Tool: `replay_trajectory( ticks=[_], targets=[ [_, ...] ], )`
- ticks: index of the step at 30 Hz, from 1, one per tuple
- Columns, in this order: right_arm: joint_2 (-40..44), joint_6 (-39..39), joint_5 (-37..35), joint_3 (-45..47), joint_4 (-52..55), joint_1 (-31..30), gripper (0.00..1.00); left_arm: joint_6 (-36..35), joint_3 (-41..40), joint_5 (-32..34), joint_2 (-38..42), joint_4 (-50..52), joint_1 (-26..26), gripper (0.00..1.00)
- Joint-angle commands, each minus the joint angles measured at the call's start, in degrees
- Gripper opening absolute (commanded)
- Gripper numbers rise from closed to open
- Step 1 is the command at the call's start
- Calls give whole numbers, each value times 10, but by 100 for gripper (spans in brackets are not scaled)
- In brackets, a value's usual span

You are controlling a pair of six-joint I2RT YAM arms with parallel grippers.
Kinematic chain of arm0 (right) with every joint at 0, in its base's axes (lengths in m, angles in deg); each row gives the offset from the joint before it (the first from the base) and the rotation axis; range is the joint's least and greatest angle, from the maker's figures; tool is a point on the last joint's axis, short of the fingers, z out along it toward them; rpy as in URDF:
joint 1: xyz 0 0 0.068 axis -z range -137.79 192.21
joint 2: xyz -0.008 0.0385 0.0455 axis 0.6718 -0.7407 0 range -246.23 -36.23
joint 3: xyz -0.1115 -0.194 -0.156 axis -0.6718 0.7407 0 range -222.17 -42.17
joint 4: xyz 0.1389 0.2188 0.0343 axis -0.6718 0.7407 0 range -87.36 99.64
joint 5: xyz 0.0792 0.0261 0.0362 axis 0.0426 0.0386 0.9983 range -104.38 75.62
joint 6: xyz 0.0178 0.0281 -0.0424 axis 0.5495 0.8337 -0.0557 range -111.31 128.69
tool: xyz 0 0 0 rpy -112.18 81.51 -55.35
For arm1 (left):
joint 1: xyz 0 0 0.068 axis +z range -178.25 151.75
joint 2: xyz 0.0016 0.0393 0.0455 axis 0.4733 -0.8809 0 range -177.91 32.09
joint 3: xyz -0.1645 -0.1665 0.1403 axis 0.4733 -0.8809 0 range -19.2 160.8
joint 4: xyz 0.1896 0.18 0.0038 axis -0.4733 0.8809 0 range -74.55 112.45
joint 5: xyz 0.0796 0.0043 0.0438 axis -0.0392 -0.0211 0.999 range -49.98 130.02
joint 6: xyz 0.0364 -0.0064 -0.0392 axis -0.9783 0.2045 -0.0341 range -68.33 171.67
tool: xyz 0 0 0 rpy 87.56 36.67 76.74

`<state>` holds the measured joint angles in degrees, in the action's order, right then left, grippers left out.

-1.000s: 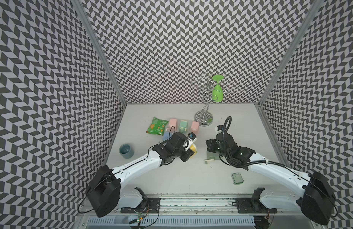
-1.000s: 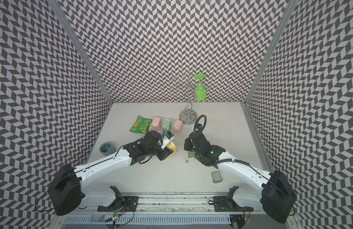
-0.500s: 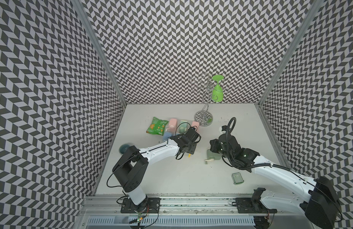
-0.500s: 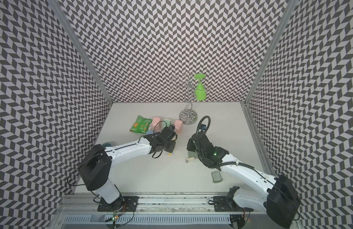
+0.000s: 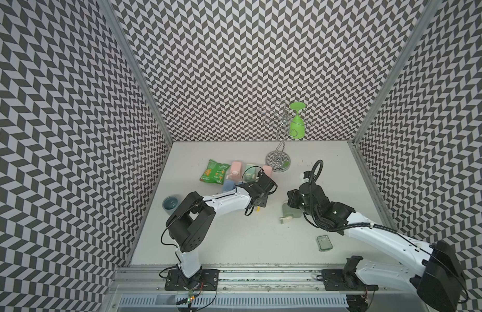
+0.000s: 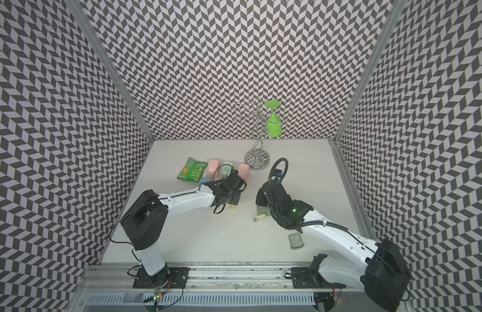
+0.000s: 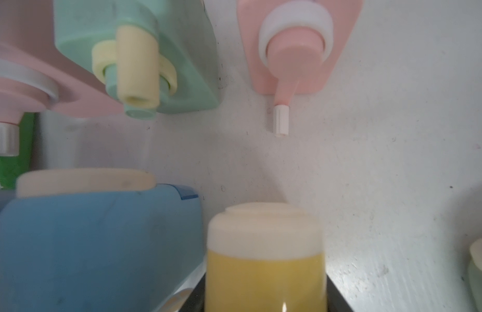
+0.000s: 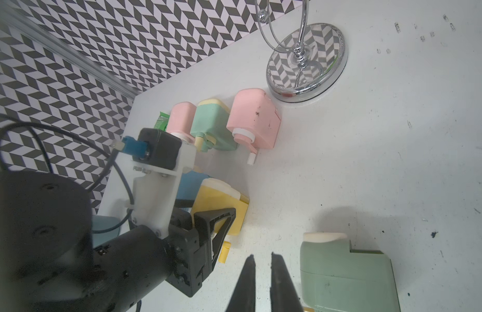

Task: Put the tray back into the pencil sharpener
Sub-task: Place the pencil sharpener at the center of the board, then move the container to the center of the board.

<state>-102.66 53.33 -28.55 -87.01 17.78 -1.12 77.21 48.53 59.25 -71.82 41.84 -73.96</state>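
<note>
Housing on each wrist hides the fingers in both top views, so neither opening shows there. The tray [image 5: 324, 242] [image 6: 296, 241] lies loose on the worktop [image 5: 234, 243], well apart from the sage-green pencil sharpener [image 5: 290, 213] [image 6: 261, 211], on its side toward the arm bases. Print on the snack bag [image 5: 214, 175] beyond the sharpener is too small to read.

Left wrist view, blurred: a yellow sharpener [image 7: 264, 259] fills the gap between black jaw edges, its lower part cropped.

Right wrist view: the left claw [image 8: 223, 216] is clamped on that yellow sharpener, near the sage-green one. The right claw [image 8: 261, 256], a narrow slit apart, holds nothing, just beside the sage-green sharpener.
</note>
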Motion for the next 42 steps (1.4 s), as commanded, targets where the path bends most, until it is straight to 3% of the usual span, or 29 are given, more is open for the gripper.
replay_trajectory(
  ticks=[1,4,9,20,27,31,35,39,42],
  targets=[
    [17,4,-15,2,-4,3,14,8,16,3,-6,-19,3,52],
    [17,4,-14,4,-4,3,14,8,16,-1,-5,-20,3,64],
    [18,4,-14,5,-4,3,14,8,16,-7,7,-19,2,71],
    [30,6,-20,16,10,5,15,10,17,28,101,-7,-11,77],
    [66,17,-26,45,69,55,20,-59,-53,62,244,-80,-31,74],
    [90,-7,15,77,73,98,27,-114,-106,39,318,-148,-32,73],
    [68,-60,76,79,46,116,43,-184,-160,-58,366,-220,-30,77],
    [44,-51,51,63,84,131,45,-182,-154,-114,364,-214,-30,77],
    [50,1,-14,61,155,141,46,-165,-156,-138,362,-218,-30,77]
  ],
)
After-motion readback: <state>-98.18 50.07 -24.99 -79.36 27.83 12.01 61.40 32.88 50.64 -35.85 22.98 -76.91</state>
